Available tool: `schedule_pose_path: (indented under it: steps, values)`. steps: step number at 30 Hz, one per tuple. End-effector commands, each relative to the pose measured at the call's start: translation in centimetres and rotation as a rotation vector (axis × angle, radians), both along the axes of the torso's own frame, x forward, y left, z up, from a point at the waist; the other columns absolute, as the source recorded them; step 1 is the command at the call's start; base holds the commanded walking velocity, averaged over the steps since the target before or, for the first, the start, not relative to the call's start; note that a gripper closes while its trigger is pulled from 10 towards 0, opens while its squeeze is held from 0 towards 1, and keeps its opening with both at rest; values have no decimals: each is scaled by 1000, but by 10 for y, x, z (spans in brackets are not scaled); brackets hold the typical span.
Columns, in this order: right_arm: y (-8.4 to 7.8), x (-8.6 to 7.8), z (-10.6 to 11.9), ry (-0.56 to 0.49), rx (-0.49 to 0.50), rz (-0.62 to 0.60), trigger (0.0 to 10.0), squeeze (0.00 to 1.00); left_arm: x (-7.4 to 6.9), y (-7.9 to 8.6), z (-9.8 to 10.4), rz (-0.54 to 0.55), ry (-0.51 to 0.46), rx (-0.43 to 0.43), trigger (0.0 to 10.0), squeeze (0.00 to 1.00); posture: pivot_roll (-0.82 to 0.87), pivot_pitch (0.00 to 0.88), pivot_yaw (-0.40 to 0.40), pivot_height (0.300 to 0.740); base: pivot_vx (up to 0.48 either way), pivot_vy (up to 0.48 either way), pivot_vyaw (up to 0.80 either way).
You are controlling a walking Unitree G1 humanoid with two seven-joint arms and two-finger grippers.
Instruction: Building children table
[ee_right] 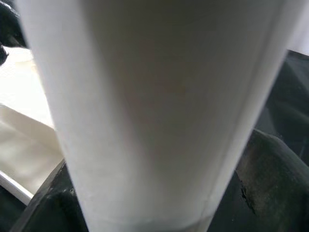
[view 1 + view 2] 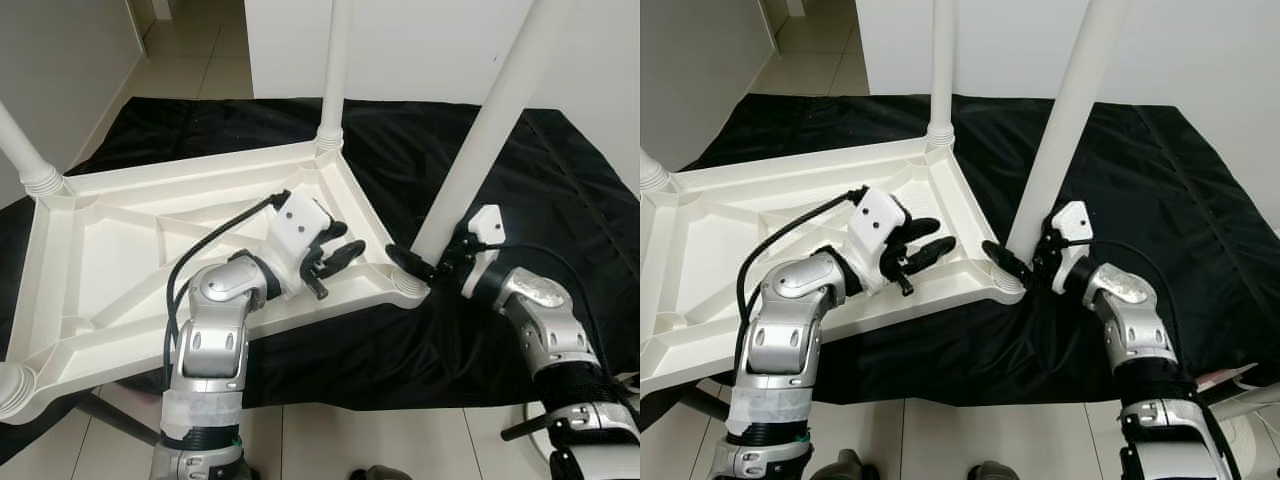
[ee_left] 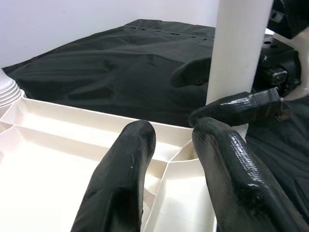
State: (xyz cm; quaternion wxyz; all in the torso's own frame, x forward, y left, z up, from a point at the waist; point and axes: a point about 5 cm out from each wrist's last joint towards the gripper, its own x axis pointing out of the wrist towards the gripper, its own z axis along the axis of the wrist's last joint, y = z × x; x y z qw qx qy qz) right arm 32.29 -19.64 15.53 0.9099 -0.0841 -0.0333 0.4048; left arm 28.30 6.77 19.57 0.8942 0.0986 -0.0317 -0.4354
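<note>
A white plastic children's table top (image 2: 120, 240) lies upside down on a black cloth (image 2: 560, 200) spread over a work table (image 2: 400, 440), its ribbed underside facing up. White legs stand up from its corners: 1 at the far corner (image 2: 335, 70), 1 at the far left corner (image 2: 25, 155), and a rounded leg base shows at the near left corner (image 2: 8, 385). At the near right corner, a 4th leg (image 2: 490, 130) leans up and to the right from its socket (image 2: 410, 285).

The right gripper (image 2: 425, 262) is at the foot of this 4th leg, just above the socket, its jaws closed around the leg; in the right wrist view the white tube (image 1: 154, 111) sits close in front of the camera with a black finger (image 1: 270, 183) beside it. The right arm (image 2: 545, 320) reaches in from the lower right.

The left gripper (image 2: 338, 258) hovers over the table top's near right part, just inside the rim and pointing toward the socket corner. Its jaws are narrowly apart and hold nothing; the left wrist view shows the 2 black fingers (image 3: 120, 183) above the white ribs, with the 4th leg and the right gripper's finger just beyond them. The left arm (image 2: 215, 330) bends over the near edge of the table top
</note>
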Motion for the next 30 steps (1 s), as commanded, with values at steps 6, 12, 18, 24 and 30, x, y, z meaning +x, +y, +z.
schedule_pose_path:
  steps: [6,12,18,24,30]
  values:
    - [4,7,5,-27,-15,36,4902,0,8,6,6,288,-41,-65,10000,0,-18,33,16,740,0,0,0]
    - [6,10,1,9,-5,56,0,0,8,7,7,293,-44,-68,10000,0,-16,34,15,740,0,0,0]
    - [6,10,-7,43,-4,39,431,0,8,8,7,296,-44,-68,10000,0,-13,38,14,740,0,0,0]
    - [7,12,-17,98,-13,-11,10000,0,8,8,8,296,-43,-67,10000,0,-11,39,15,740,0,0,0]
    - [12,13,-18,95,36,-76,10000,0,7,9,8,300,-43,-66,10000,0,-9,41,12,740,0,0,0]
